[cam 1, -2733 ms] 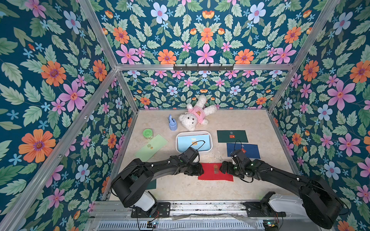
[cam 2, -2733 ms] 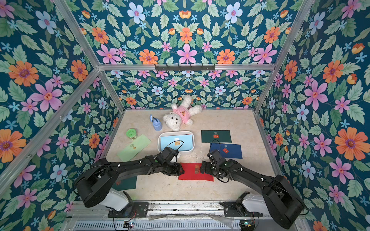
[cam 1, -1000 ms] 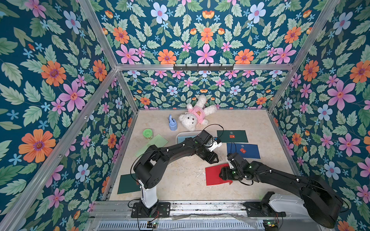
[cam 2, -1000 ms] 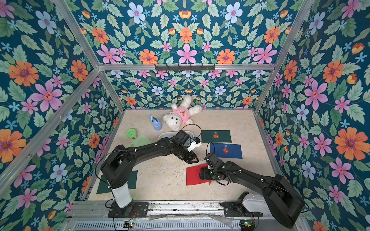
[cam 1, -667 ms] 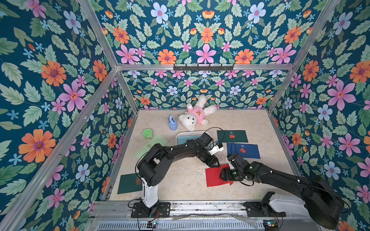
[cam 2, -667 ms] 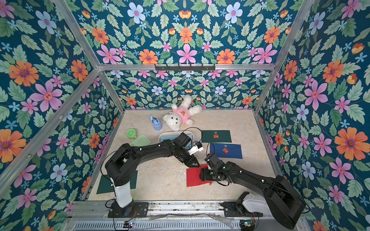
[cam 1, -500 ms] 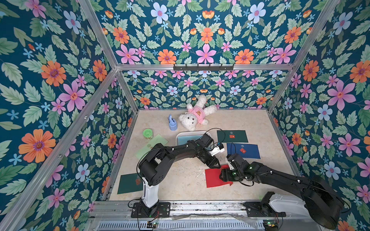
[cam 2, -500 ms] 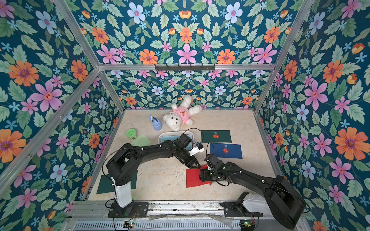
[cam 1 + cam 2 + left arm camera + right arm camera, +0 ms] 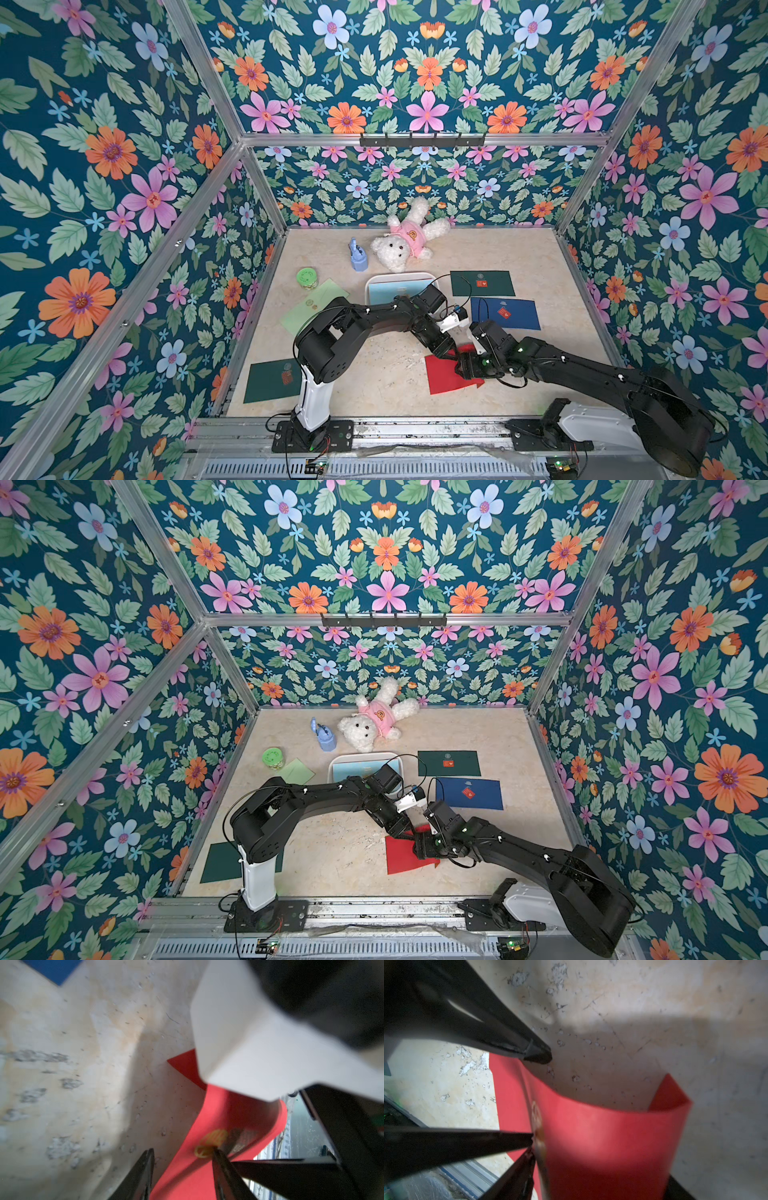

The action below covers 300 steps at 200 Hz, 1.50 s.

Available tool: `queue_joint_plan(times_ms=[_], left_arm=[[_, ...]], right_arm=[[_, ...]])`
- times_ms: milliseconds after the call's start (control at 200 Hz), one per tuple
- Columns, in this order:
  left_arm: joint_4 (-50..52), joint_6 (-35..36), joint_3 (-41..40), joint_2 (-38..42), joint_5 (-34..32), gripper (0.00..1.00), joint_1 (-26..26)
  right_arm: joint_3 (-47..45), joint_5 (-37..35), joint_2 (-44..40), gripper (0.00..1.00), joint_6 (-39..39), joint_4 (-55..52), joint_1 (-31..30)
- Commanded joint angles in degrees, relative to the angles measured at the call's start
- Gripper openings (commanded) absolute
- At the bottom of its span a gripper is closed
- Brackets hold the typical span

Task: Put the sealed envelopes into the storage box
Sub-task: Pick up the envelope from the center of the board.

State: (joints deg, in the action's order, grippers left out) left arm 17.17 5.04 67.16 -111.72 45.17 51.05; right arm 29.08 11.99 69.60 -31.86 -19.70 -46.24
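The red envelope lies near the front of the table with its right side bowed upward. My right gripper is open around that raised part, and the wrist view shows the red envelope curving between its jaws. My left gripper stands open astride the lifted edge, one finger on each side of the paper. The white storage box behind holds a light blue envelope. Dark green, navy, light green and another dark green envelope lie flat.
A white teddy bear and a small blue bottle sit at the back. A green-lidded jar stands by the left wall. The left arm reaches across in front of the box, and the two wrists almost touch.
My left gripper has swung from beside the box toward the front, onto the red envelope's raised edge. The right gripper has held its place with the envelope bowed up.
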Motion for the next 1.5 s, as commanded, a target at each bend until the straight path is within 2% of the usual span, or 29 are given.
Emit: queue_joint_plan(times_ms=[0,50,195,325,530,650,775,955,1250,1495], left_arm=[[1.7,1.2,-1.1,0.0,2.1,0.43,0.3],[1.8,1.2,-1.1,0.1,1.4,0.37,0.3],[2.3,0.8,-0.7,1.0,-0.3,0.12,0.2],[3.9,0.4,-0.4,2.0,-1.5,0.0,0.1],[10.5,1.0,0.4,4.7,-7.0,0.0,0.0],[14.0,1.2,1.4,6.3,-9.0,0.0,-0.4],[18.1,1.8,3.5,8.2,-10.9,0.0,-1.1],[23.8,1.7,5.4,11.8,-13.5,0.0,-3.8],[30.9,2.7,8.8,20.2,-19.0,0.0,-11.7],[33.1,-5.0,14.0,23.1,-31.8,0.0,-16.6]], right_arm=[[-0.5,0.4,0.4,0.76,-0.1,-2.3,0.0],[-0.5,0.3,0.5,0.76,0.0,-2.3,0.0],[-0.3,-0.2,0.5,0.77,0.0,-2.4,-0.1],[0.7,-1.9,-0.6,0.87,-0.5,-3.4,-0.1],[9.1,-8.0,-3.3,0.97,0.9,-10.7,0.7],[15.1,-9.4,-2.9,0.98,5.2,-16.1,4.3],[19.3,-9.3,-3.1,0.97,10.1,-19.5,10.6],[22.9,-6.1,-2.7,0.86,13.6,-18.7,19.6],[31.9,-2.8,9.7,0.52,13.1,-11.7,20.6],[43.4,0.0,23.2,0.47,13.1,-9.2,20.3]])
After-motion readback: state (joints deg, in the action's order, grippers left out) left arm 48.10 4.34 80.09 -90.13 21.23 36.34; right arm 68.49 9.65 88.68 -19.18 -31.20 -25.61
